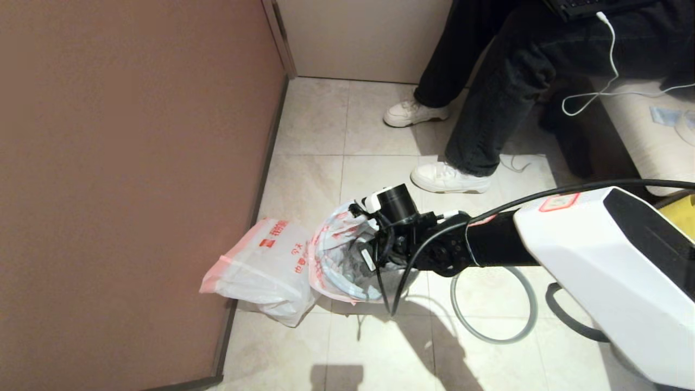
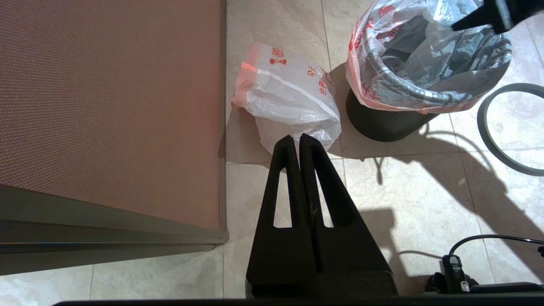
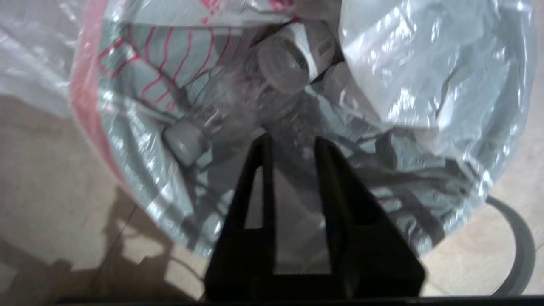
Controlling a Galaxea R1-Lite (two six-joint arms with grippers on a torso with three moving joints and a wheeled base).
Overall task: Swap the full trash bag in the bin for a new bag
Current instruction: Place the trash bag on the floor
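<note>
The black bin (image 2: 382, 123) stands on the tiled floor. The full trash bag (image 1: 339, 260) (image 2: 425, 55) lines it, its pink-red rim folded over the edge. Clear bottles (image 3: 280, 59) lie inside that bag (image 3: 382, 85). My right gripper (image 1: 392, 304) (image 3: 289, 142) hangs over the bag's mouth at the near rim, jaws apart and open. The smooth new bag (image 1: 260, 266) (image 2: 289, 89) lies on the floor between the bin and the wall. My left gripper (image 2: 296, 138) is shut and empty, held high above the floor, well away from the new bag. The grey hoop (image 1: 491, 338) (image 2: 484, 127) lies on the floor beside the bin.
A brown wall panel (image 1: 136, 190) runs along the left, close to the new bag. A seated person's legs and white shoes (image 1: 450, 179) are just beyond the bin. A white cable (image 1: 592, 98) hangs at the far right. A yellow object (image 1: 681, 212) shows behind my right arm.
</note>
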